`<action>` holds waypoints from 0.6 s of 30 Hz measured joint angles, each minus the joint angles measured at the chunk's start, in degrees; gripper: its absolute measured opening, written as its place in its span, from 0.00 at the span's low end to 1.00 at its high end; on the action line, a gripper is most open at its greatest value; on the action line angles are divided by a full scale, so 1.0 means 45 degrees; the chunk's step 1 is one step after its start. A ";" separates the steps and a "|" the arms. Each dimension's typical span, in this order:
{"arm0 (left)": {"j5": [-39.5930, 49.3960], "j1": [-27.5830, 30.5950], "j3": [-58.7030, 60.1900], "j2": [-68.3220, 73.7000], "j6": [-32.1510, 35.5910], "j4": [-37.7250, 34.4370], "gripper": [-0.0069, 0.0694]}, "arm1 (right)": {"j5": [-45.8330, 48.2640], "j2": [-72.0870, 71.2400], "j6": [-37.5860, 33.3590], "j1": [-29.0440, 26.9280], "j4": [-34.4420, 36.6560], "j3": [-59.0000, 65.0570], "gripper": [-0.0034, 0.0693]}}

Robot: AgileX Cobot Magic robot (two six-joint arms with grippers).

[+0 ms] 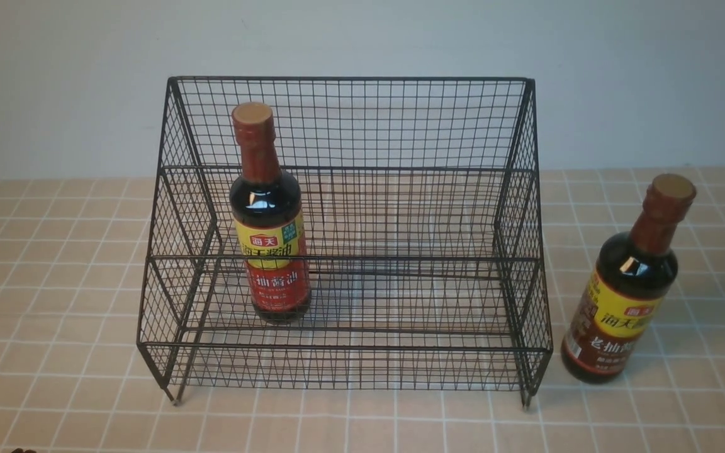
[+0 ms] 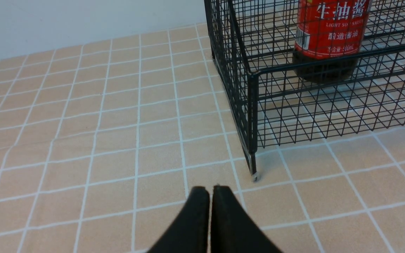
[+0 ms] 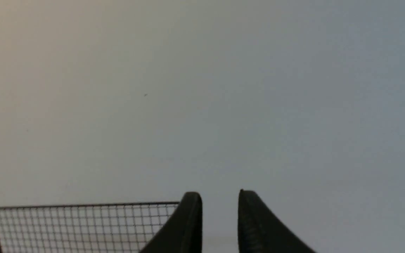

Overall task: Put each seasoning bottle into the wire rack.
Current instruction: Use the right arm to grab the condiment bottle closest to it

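Red-labelled bottle (image 1: pixel 269 233) stands upright inside the wire rack (image 1: pixel 400 126), mid tabletop (image 1: pixel 54 314); brown-labelled bottle (image 1: pixel 627 296) stands outside near the right edge, the rack's mesh side between them. Left tool (image 2: pixel 211 191) pinched closed, empty; right tool (image 3: pixel 220 200) slightly parted, empty

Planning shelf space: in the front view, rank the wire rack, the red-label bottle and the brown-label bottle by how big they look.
1. wire rack, by far the largest.
2-3. red-label bottle and brown-label bottle look alike; the brown-label one stands nearer the camera, so I won't rank them.
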 joint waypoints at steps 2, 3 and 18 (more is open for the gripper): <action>0.0000 0.0000 0.0000 0.0000 0.0000 -0.0012 0.08 | -0.0481 0.1022 0.0836 0.0000 -0.1098 -0.0400 0.34; 0.0000 0.0000 0.0000 0.0000 0.0000 -0.0012 0.08 | -0.0710 0.1631 0.1230 0.0000 -0.1768 -0.0650 0.37; 0.0011 0.0000 0.0000 0.0000 0.0000 -0.0012 0.08 | -0.1806 0.7593 0.2507 0.0000 -0.3325 -0.3008 0.78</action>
